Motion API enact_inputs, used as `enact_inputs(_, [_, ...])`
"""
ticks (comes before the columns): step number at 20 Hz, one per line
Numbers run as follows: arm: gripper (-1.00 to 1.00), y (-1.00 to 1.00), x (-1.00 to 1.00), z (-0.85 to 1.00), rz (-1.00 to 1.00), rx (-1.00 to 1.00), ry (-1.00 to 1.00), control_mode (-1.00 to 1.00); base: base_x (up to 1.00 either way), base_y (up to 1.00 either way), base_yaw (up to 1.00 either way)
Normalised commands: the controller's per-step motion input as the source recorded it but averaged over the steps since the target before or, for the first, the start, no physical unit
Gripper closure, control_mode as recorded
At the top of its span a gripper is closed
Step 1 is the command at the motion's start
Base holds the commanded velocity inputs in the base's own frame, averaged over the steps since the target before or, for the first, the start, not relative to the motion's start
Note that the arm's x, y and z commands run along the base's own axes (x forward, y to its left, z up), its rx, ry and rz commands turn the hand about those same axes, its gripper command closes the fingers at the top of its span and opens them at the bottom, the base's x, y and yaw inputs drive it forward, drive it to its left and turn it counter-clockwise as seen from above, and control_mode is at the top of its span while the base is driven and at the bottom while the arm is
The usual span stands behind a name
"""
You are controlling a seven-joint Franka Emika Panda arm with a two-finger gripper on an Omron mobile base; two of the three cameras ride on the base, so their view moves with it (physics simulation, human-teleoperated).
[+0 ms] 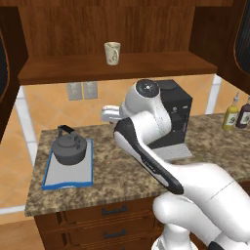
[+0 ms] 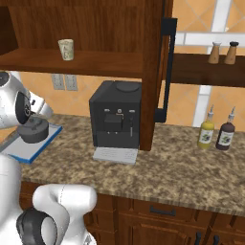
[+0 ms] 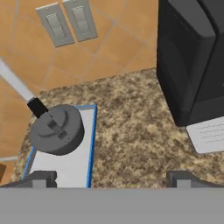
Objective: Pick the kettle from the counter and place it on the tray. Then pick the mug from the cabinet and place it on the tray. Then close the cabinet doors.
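One kettle (image 1: 70,149) sits inside tray (image 1: 68,171) rim; hand (image 3: 111,178) released, above bare counter (image 1: 122,173).

The kettle (image 1: 70,149) sits on the tray (image 1: 68,174); the mug (image 1: 112,52) stands on the cabinet (image 1: 146,66) shelf.

No readable text, brand, number or sign anywhere. The mug (image 1: 112,52) on the cabinet shelf carried a faint dark mark, illegible. The two bottles (image 2: 215,132) at the far right of the table had labels too small to read.
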Motion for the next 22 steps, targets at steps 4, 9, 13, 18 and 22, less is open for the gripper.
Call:
enact_inputs(4, [-1.0,-0.1,0.0,0.99,0.0,-0.02,0.0,-1.0,0.0,0.0,0.0])
enact_inputs(9, [-1.0,0.0,0.06,0.94,0.0,-0.13,0.0,-1.0,0.0,0.0,0.0])
enact_inputs(13, [-1.0,-0.22,0.36,0.61,0.04,-0.05,0.0,-1.0,0.0,0.0,0.0])
enact_inputs(18, [-1.0,-0.41,0.46,0.42,0.11,0.0,0.0,-1.0,0.0,0.0,0.0])
enact_inputs(22, [-1.0,-0.26,0.29,0.16,0.12,0.0,-0.01,-1.0,0.0,0.0,0.0])
